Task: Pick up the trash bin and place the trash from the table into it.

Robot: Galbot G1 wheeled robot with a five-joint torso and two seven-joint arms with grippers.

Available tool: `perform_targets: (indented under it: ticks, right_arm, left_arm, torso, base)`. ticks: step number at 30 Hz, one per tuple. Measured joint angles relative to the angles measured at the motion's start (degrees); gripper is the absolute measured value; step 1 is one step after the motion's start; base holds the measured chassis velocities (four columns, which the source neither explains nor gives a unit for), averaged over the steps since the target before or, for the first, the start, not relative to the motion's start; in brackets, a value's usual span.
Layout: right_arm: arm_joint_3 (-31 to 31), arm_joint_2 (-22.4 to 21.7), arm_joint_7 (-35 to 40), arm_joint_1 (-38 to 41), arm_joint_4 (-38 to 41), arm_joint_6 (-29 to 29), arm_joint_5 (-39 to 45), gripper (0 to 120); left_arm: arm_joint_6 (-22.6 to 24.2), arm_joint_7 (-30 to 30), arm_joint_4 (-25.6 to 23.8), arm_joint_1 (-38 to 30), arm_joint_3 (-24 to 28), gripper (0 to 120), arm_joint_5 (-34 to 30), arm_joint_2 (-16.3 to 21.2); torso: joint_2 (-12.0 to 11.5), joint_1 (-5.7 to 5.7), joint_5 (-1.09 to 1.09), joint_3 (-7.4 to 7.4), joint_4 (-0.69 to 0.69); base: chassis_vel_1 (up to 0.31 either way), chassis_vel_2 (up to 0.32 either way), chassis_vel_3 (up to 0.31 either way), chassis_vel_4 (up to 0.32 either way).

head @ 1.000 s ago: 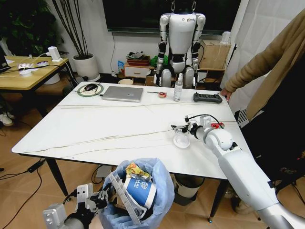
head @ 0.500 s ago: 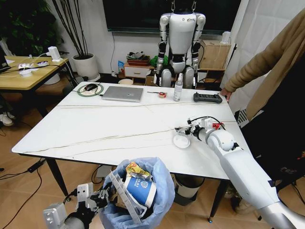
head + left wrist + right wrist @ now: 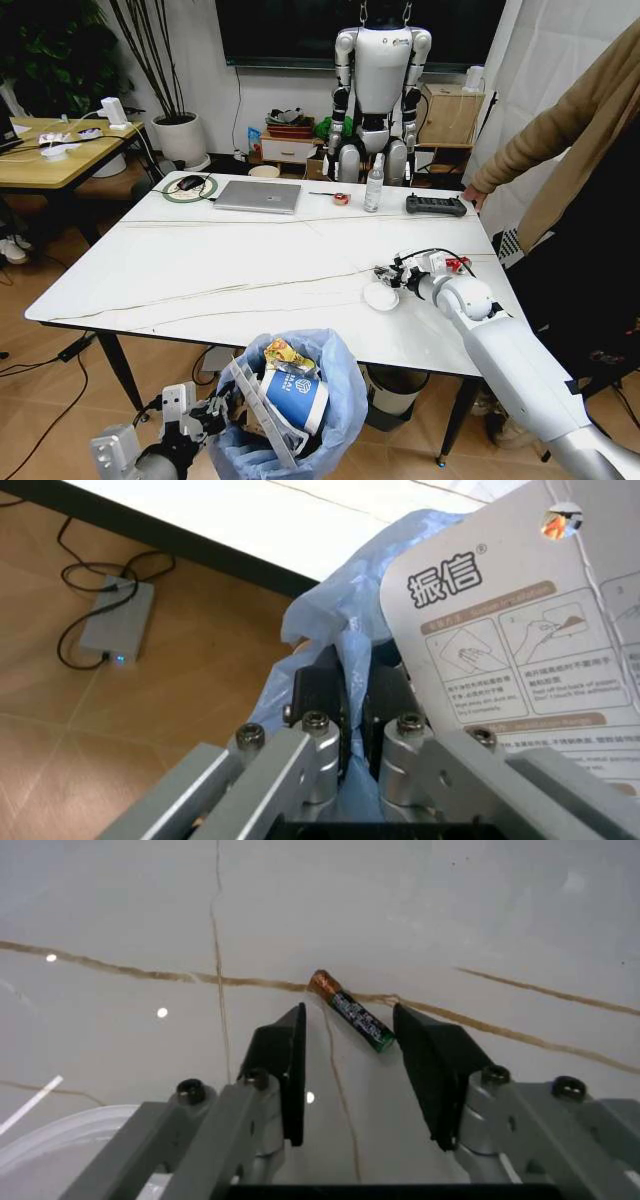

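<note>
Fingers, right gripper point(image 3: 345, 1065): spread apart, holding nothing; low over the table point(image 3: 230, 270), straddling a small battery point(image 3: 350, 1011) lying flat on a brown crack line.
Fingers, left gripper point(image 3: 350, 705): closed to a narrow gap, pinching the rim and light-blue liner of the trash bin point(image 3: 300, 410).
Bin position: held below the near table edge, in front of the robot, mouth up.
Bin contents: blue paper cup point(image 3: 292, 398), yellow wrapper point(image 3: 285, 357), printed card point(image 3: 520, 645) leaning against the liner.
Trash left on table: white round lid point(image 3: 380, 296) just beside the right gripper, battery between its fingers.
Battery handling (judgement): small, hard, smooth cylinder; will likely roll or squirt out on the glossy top. Grip across the middle of its body, pads square to its long axis. It lies diagonal to the fingers now, so wrist yaw probably needs a tweak.
Lid handling (judgement): light, thin, flat on the surface; hard to get under. Pinch the raised rim at one edge.
Bin handling (judgement): light, but the liner is slippery and the grip sits on one side of the rim, so it may tilt or slip.
</note>
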Motion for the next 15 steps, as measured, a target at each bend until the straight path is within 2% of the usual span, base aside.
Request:
perform_targets:
  ticks: [1, 3, 5, 9, 15]
  right_arm:
    - [-0.1, 0.0, 0.0, 0.0, 0.0, 0.0, 0.0, 25]
    - [-0.1, 0.0, 0.0, 0.0, 0.0, 0.0, -0.1, 22]
    - [-0.1, 0.0, 0.0, -0.2, 0.0, -0.1, -0.1, 12]
    - [-0.1, 0.0, -0.1, -0.2, -0.1, -0.1, -0.1, 0]
    - [0.0, 0.3, -0.1, -0.2, 0.1, -0.1, 0.0, 0]
  left_arm:
    - [0.0, 0.0, 0.0, -0.1, 0.0, 0, -0.1, 0.1]
    - [0.0, -0.1, 0.0, -0.2, 0.0, 0, -0.2, 0.1]
    - [0.0, -0.1, 0.0, -0.4, 0.0, 0, -0.5, 0.3]
    - [0.0, -0.2, 0.0, -0.7, 0.0, 0, -0.8, 0.4]
    - [0.1, -0.3, 0.0, -1.1, 0.0, 0, -1.0, 0.6]
  torso:
    - [0.0, 0.0, 0.0, 0.0, 0.0]
    - [0.0, 0.0, 0.0, 0.0, 0.0]
    - [0.0, 0.0, 0.0, 0.0, 0.0]
    - [0.0, 0.0, -0.01, 0.0, 0.0]
    - [0.0, 0.0, 0.0, 0.0, 0.0]
  base:
    - [0.0, 0.0, 0.0, 0.0]
    - [0.0, 0.0, 0.0, 0.0]
    - [0.0, 0.0, 0.0, 0.0]
    - [0.0, 0.0, 0.0, 0.0]
    - [0.0, 0.0, 0.0, 0.0]
